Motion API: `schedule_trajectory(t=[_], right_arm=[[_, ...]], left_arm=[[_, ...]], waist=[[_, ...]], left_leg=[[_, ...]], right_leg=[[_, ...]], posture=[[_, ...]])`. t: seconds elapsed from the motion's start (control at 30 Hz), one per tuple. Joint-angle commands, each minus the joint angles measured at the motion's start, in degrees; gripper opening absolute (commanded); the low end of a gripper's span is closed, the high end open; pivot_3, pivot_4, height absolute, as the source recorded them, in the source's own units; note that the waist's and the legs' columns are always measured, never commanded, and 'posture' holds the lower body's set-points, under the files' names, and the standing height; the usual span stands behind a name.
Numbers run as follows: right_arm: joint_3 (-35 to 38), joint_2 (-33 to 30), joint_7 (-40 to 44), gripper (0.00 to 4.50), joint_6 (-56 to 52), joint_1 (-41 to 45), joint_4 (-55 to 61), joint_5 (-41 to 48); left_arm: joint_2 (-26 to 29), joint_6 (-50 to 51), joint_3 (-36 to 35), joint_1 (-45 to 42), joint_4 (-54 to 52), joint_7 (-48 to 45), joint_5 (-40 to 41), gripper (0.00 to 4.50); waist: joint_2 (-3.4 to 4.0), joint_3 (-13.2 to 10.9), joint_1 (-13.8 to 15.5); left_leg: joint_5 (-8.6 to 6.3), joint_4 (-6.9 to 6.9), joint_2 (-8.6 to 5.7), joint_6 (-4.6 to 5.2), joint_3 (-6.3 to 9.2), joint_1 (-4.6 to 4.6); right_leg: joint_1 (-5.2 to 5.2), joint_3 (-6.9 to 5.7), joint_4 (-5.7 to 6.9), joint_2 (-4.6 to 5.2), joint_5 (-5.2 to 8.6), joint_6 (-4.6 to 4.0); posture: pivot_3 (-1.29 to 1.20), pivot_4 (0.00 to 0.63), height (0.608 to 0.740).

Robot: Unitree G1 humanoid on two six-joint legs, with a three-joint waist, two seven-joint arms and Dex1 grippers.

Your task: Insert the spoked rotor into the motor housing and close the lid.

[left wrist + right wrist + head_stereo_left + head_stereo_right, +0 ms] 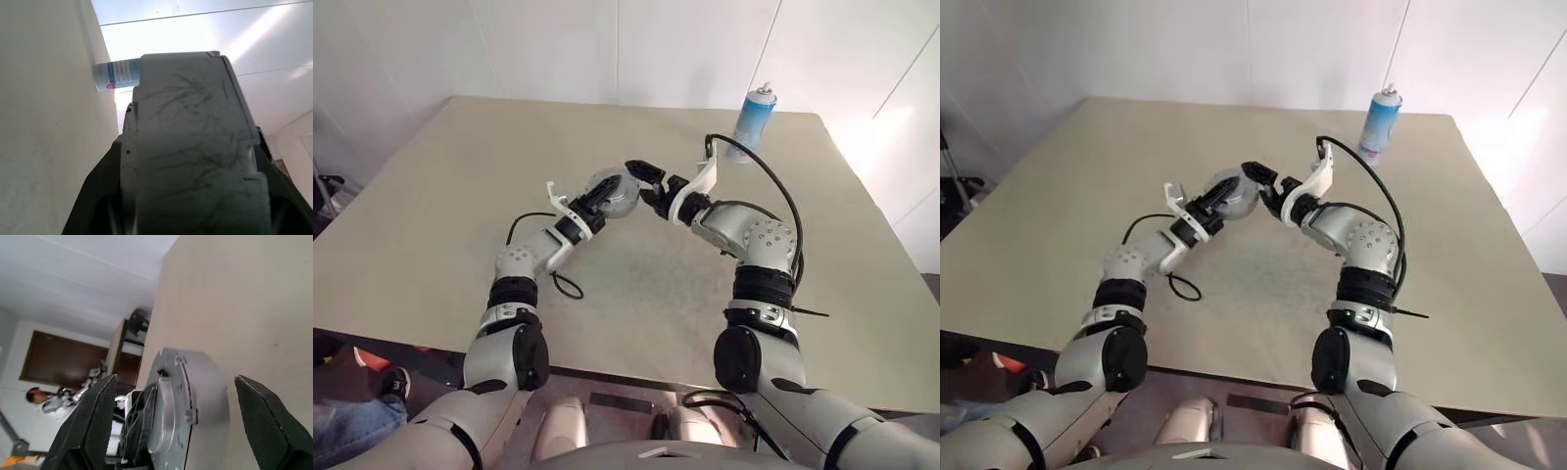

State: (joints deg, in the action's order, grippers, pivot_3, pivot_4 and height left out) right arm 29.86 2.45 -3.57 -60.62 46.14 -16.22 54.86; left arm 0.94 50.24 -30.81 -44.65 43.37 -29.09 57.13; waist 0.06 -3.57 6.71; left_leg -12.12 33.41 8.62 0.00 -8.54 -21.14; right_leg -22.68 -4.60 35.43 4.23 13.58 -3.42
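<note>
Left gripper [597, 199] is clamping the motor housing [615, 192], holding it up on edge over the middle of the table [431, 196], lid apparently already on – can't confirm seating. Right gripper [176, 396] is sitting wide apart, fingers either side of the housing, not gripping. Judging closing step nearly done; next move likely needs setting it down flat. Spray can [754, 110] standing near far right corner

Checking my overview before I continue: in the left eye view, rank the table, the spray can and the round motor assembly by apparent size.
1. Beige rectangular table, by far the largest.
2. Round grey metal motor assembly, held in the left hand.
3. Blue-and-white spray can, though it stands farther away, so this is unsure.
</note>
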Motion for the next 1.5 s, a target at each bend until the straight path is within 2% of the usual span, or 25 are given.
schedule_trajectory(t=[0.03, 0.13, 0.37, 0.83, 0.87, 0.93, 1.03, 1.2, 1.3, 1.4, 1.5], right_arm=[[-1.94, -0.69, 0.76, 4.25, 3.72, 0.5, 0.69, -2.0], [-3.23, -1.4, 1.43, 4.25, 4.88, 0.04, 0.46, -3.48], [-4.42, -1.78, 2.12, 4.25, 5.46, -0.76, -0.49, -4.45], [-5.62, -2.06, 3.82, 4.25, 5.62, 1.17, -5.45, -5.71], [-5.64, -2.13, 3.83, 4.28, 5.67, 1.25, -5.66, -5.81], [-5.61, -2.26, 3.87, 4.28, 5.69, 1.47, -6.11, -5.89], [-5.38, -2.32, 3.68, 4.28, 5.42, 1.79, -7.04, -5.89], [-5.77, -2.4, 3.88, 4.28, 5.19, 2.29, -9.23, -6.8], [-6.07, -2.53, 4.34, 4.28, 5.25, 2.65, -10.05, -7.38], [-8.22, -2.87, 6.43, 4.28, 6.56, 2.19, -9.15, -9.19], [-14.95, -4.5, 11.66, 4.28, 12.53, -0.37, -4.32, -15.35]], left_arm=[[0.84, -3.82, -0.03, -0.3, -4.1, -0.8, -1.03, 2.36], [2.13, -8.33, -1.29, 1.73, -6.48, 1.15, -2.76, 2.36], [4.34, -10.91, -5.27, 9.73, -16.37, 6.96, -1.25, 2.36], [9.58, -20.79, -9.59, 10.72, -10.1, 18.73, -5.66, 2.36], [10.4, -21.15, -9.89, 10.59, -8.99, 19.49, -6.01, 2.86], [12.13, -22.35, -10.55, 10.38, -7.01, 21.35, -6.99, 3.37], [14.76, -24.07, -10.76, 10.43, -5.32, 21.93, -8.07, 4.38], [24.36, -29.24, -13.66, 7.98, 2.07, 20.75, -8.63, 4.47], [27.91, -30.82, -13.72, 6.89, 4.23, 19.52, -9.62, 4.47], [29.01, -31.41, -11.42, 6.82, 2.54, 17.56, -11.86, 4.47], [26.9, -33.59, -5.86, 8.22, -4.43, 13.4, -15.79, 4.47]], waist=[[0.0, 0.0, 0.12], [0.0, 0.0, 0.12], [-0.01, 0.0, 0.25], [-0.07, -0.04, 0.26], [-0.08, -0.03, 0.28], [-0.08, -0.03, 0.13], [-0.08, -0.03, -0.9], [-0.1, -0.04, -2.68], [-0.11, -0.04, -2.32], [-0.11, -0.04, -1.18], [-0.15, -0.06, -0.33]], left_leg=[[0.0, 0.0, 0.0, 0.0, 0.0, 0.01], [0.0, 0.0, 0.01, 0.0, 0.0, 0.01], [0.0, 0.02, 0.02, 0.0, 0.01, -0.01], [-0.02, 0.5, 0.08, -0.01, 0.07, 0.08], [-0.02, 0.52, 0.08, -0.01, 0.07, 0.08], [-0.02, 0.57, 0.08, -0.02, 0.07, 0.16], [0.01, 0.58, 0.14, -0.08, 0.07, 0.38], [0.13, 0.49, 0.22, -0.29, 0.06, 0.83], [0.15, 0.41, 0.27, -0.33, 0.09, 0.8], [0.15, 0.35, 0.25, -0.33, 0.08, 0.74], [0.14, 0.37, 0.22, -0.32, 0.08, 0.61]], right_leg=[[0.0, 0.0, 0.01, 0.0, 0.0, 0.0], [0.0, 0.0, 0.01, 0.0, 0.0, 0.0], [0.0, -0.01, 0.02, -0.01, 0.0, 0.0], [0.25, -0.01, 0.09, -0.01, -0.18, 0.09], [0.24, -0.01, 0.11, -0.01, -0.19, 0.1], [0.29, 0.0, 0.2, -0.01, -0.19, 0.1], [0.42, 0.0, 0.26, -0.02, -0.23, 0.03], [0.62, 0.05, 0.26, -0.14, -0.13, 0.24], [0.6, 0.05, 0.23, -0.23, -0.14, 0.2], [0.61, 0.04, 0.15, -0.21, -0.33, -0.14], [0.59, 0.02, 0.11, -0.15, -0.35, -0.16]], posture=[[0.0, 0.0, 0.74], [0.0, 0.0, 0.74], [0.0, 0.0, 0.74], [0.0, 0.0, 0.74], [0.0, 0.0, 0.74], [0.0, 0.0, 0.74], [0.0, 0.0, 0.74], [0.0, 0.0, 0.74], [0.0, 0.0, 0.74], [0.0, 0.0, 0.74], [0.0, 0.0, 0.74]])
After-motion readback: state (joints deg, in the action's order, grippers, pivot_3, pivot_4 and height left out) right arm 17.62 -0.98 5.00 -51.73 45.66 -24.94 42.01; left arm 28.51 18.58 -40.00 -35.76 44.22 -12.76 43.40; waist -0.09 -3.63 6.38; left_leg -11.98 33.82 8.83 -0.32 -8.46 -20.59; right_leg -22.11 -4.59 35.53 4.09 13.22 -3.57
